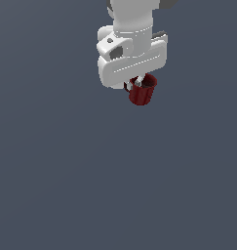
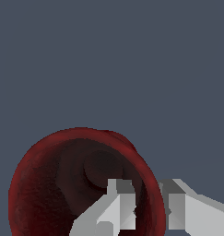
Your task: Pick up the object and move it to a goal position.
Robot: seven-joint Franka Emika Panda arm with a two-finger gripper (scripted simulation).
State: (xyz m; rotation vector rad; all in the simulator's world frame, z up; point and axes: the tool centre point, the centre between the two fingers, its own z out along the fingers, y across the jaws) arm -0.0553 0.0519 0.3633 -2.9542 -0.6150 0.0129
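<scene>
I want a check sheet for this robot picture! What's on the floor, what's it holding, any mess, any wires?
Surface: plain dark grey-blue ground, bare where visible.
Job's things: one small dark red mug, open side up, dark inside, small handle toward the exterior view's left; goal position not marked.
Clutter: nothing seen.
Grippers: white gripper straight above the mug; the wrist view shows one finger inside the cup and the other outside, the mug's rim wall between them. Whether the mug is lifted cannot be told.
Cables: nothing seen.
Surroundings: nothing seen beyond the same flat grey-blue background.
</scene>
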